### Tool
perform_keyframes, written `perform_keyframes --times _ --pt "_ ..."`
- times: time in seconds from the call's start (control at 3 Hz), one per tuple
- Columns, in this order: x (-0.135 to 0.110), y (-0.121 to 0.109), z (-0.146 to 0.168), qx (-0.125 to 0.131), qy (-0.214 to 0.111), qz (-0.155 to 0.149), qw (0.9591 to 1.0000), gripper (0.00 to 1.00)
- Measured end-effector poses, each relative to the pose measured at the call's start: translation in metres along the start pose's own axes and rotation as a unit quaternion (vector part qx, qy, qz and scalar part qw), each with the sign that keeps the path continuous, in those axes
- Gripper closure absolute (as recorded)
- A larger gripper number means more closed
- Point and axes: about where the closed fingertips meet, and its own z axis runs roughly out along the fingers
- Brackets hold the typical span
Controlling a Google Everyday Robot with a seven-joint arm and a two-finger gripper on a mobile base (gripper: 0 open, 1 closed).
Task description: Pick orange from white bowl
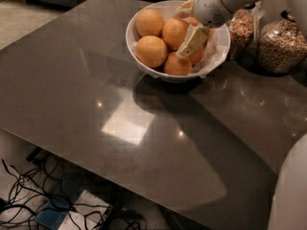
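Orange (174, 32) mid-pile in white bowl (129, 37), far side of bench (96, 104). Gripper (191, 35) touching it; spread or pinching, cannot tell. Centre on one fruit, lift straight, avoid paper lining (214, 51).

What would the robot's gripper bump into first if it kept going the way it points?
Probably the front orange: the gripper is low inside the white bowl, aimed down-left at it, though depth is unclear.

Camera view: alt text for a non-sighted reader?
The robot's tool sits among the oranges in a white bowl at the far side of a dark glossy table. Two glass jars of grain stand beside the bowl.
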Motion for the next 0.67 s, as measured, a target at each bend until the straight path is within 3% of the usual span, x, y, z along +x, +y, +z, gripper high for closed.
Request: perform_keyframes --times 0.33,0.67 --pt "0.005 -0.0027 0.0099 -0.01 -0.001 0.002 0.9999 0.09" --pt "0.0085 -0.0063 0.0171 -0.017 0.0 0.004 0.9998 0.09"
